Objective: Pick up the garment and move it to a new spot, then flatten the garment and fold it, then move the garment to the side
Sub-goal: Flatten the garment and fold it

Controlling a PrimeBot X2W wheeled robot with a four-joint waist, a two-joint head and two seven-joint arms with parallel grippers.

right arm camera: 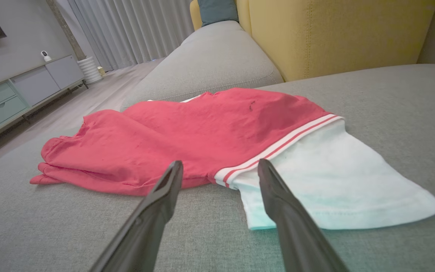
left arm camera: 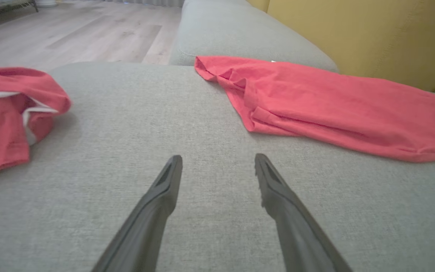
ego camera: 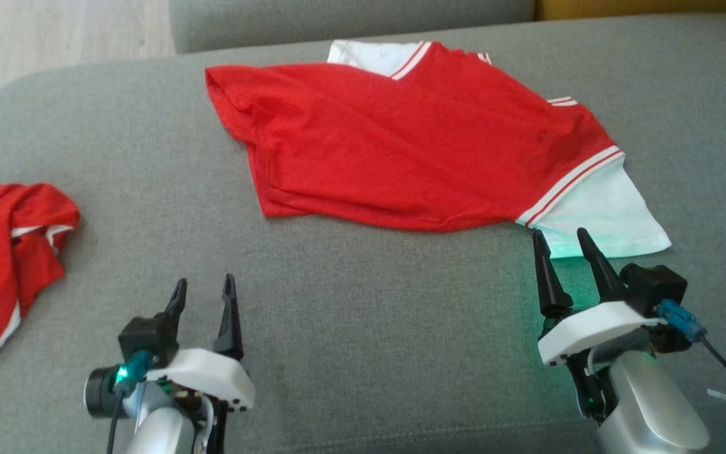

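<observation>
On grey sofa [ego camera: 363, 328]: red garment [ego camera: 413, 145] spread out.
Your left gripper [ego camera: 205, 280] and right gripper [ego camera: 559, 232] gape empty (right near the white sleeve [ego camera: 596, 214]).

Grey sofa seat [ego camera: 363, 353], crumpled red cloth [ego camera: 4, 252] at its left edge, yellow backrest [right arm camera: 334, 34], wooden floor [left arm camera: 89, 34], pale curtains [right arm camera: 134, 30]
</observation>
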